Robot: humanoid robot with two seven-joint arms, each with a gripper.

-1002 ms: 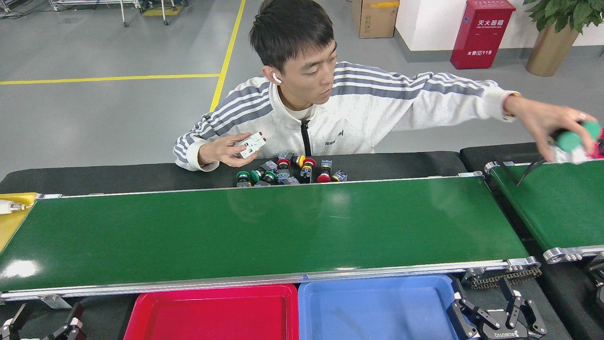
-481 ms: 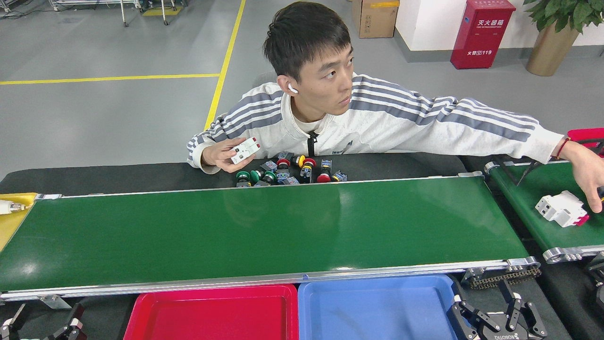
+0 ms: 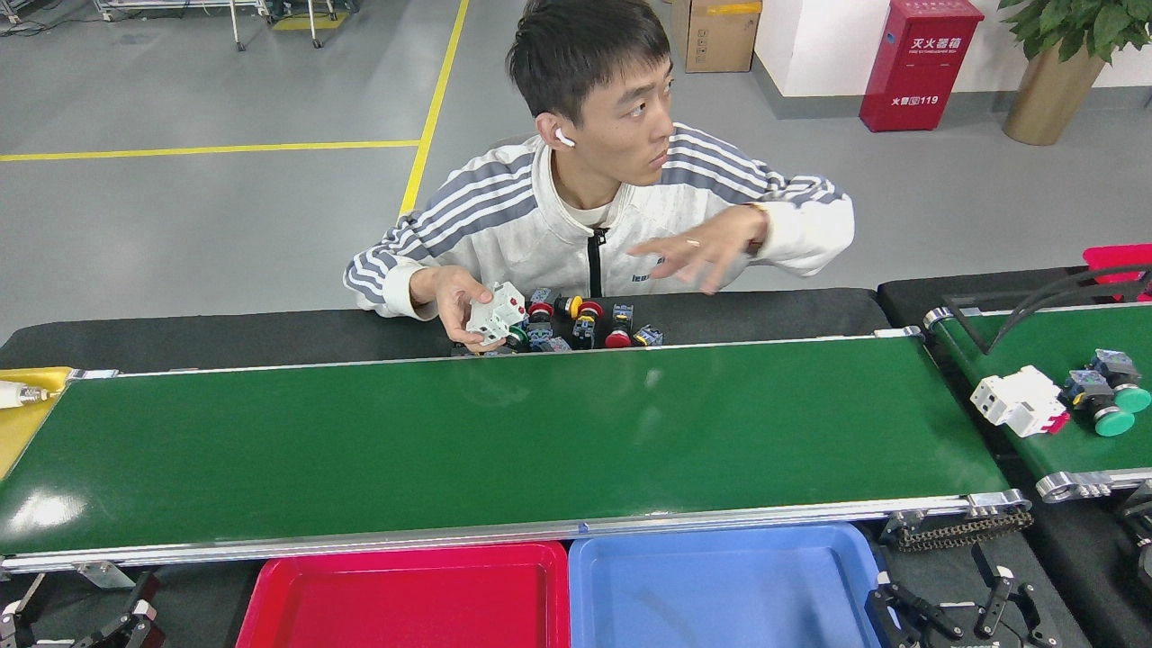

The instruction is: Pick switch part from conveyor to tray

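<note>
- The conveyor [image 3: 504, 441], the long green belt with silver rails, carries nothing right now, so I have no part in reach to pick.
- The parts nearest to arriving sit on the shorter feeder belt [image 3: 1062, 360] at right: a white breaker-style switch block [image 3: 1017, 403] and two green pushbutton switches [image 3: 1105, 396] just beside it, close to that belt's near roller. I judge they are staged there to roll onto my belt.
- More pushbutton switches [image 3: 576, 326] lie in a loose pile on the black table behind the far rail, in front of the person, presumably as feed stock.
- The person's hand [image 3: 454, 297] holds another white switch block [image 3: 497, 315] above that pile; the other hand [image 3: 697, 252] is raised in the air, holding nothing.
- The red tray [image 3: 405, 598] and blue tray [image 3: 720, 589] sit edge to edge under the near rail, both without parts, a short drop from the belt.
- My right gripper [image 3: 963, 616] rests low beside the blue tray with its fingers spread apart, holding nothing.
- My left gripper [image 3: 81, 625] is cut off at the bottom corner; I cannot tell how its fingers stand.
- The feeder belt runs out of view at right, so anything further along it is hidden.
</note>
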